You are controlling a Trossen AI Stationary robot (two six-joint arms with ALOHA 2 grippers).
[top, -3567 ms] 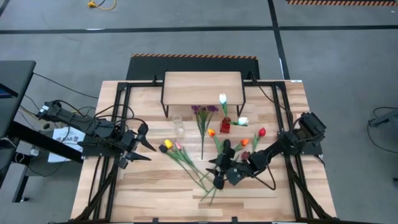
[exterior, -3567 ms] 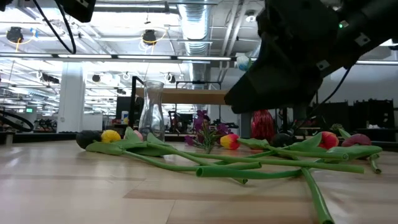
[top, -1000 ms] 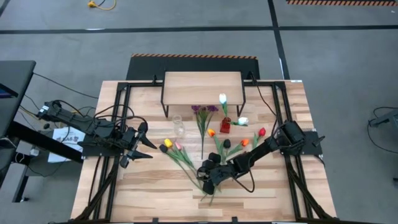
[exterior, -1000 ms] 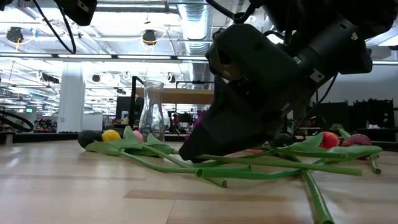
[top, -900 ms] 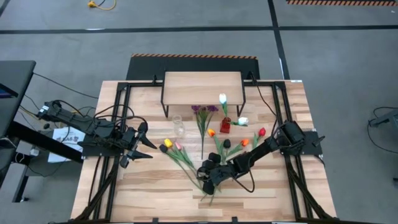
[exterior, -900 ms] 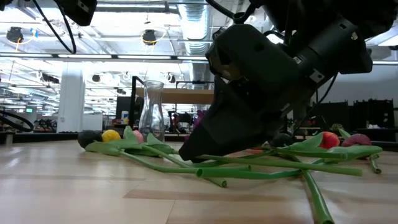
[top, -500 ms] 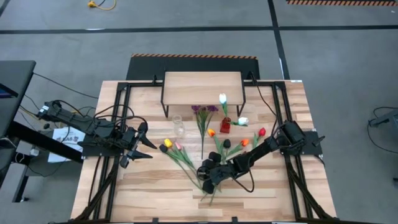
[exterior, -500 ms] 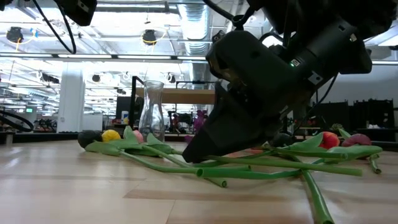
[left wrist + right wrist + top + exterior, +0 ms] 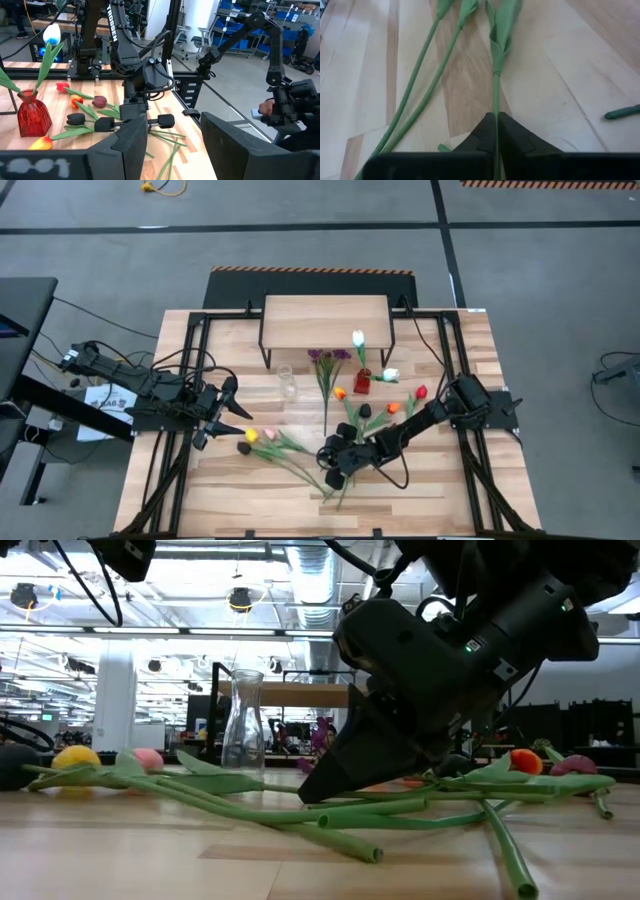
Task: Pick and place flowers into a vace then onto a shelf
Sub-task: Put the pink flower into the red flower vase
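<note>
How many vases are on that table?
2. A clear vase stands in front of the shelf, beside the purple sprig. A red vase holding a white tulip stands on the sprig's other side. None seems hidden.

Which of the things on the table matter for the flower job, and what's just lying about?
Job: loose flowers, stem pinched in right gripper; clear vase; shelf.
Lying about: red vase holding a white tulip; left gripper waits.
</note>
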